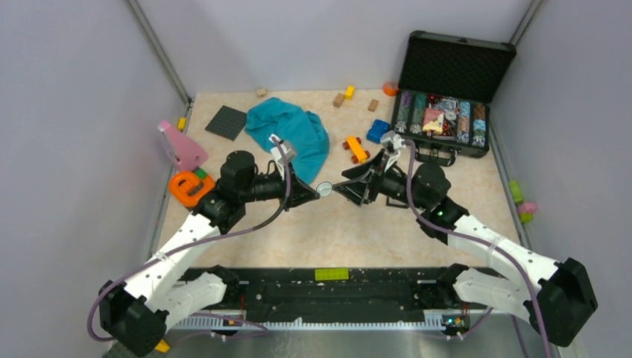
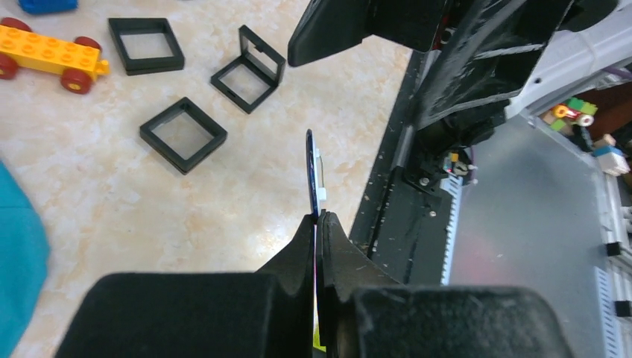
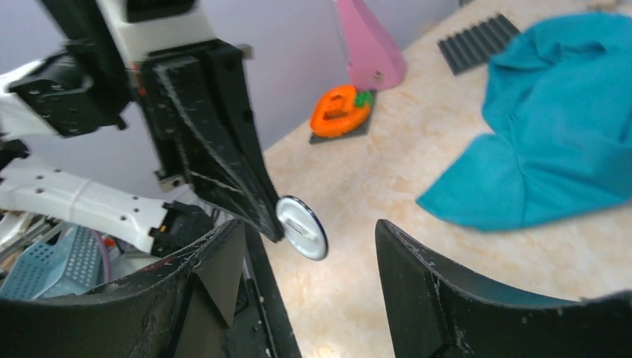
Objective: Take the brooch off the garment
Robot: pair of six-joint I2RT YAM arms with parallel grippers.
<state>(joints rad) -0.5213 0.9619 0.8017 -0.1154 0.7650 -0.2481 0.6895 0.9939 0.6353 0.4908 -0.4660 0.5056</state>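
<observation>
The brooch (image 1: 325, 189), a small round pin with a blue rim and a silver back (image 3: 302, 227), is clear of the cloth and above the table's middle. My left gripper (image 1: 316, 191) is shut on its edge, and the left wrist view shows it edge-on (image 2: 311, 171) at the fingertips (image 2: 319, 218). My right gripper (image 1: 339, 188) faces it from the right, open, its fingers (image 3: 417, 276) still short of the brooch. The teal garment (image 1: 291, 130) lies crumpled at the back (image 3: 559, 134), apart from both grippers.
Three black square frames (image 2: 182, 134) and a yellow toy car (image 1: 357, 149) lie right of the garment, with a blue toy brick (image 1: 377, 130) behind. An open black case (image 1: 447, 89) stands back right. A dark grey plate (image 1: 226, 122), a pink piece (image 1: 181, 145) and an orange toy (image 1: 190, 186) are at the left.
</observation>
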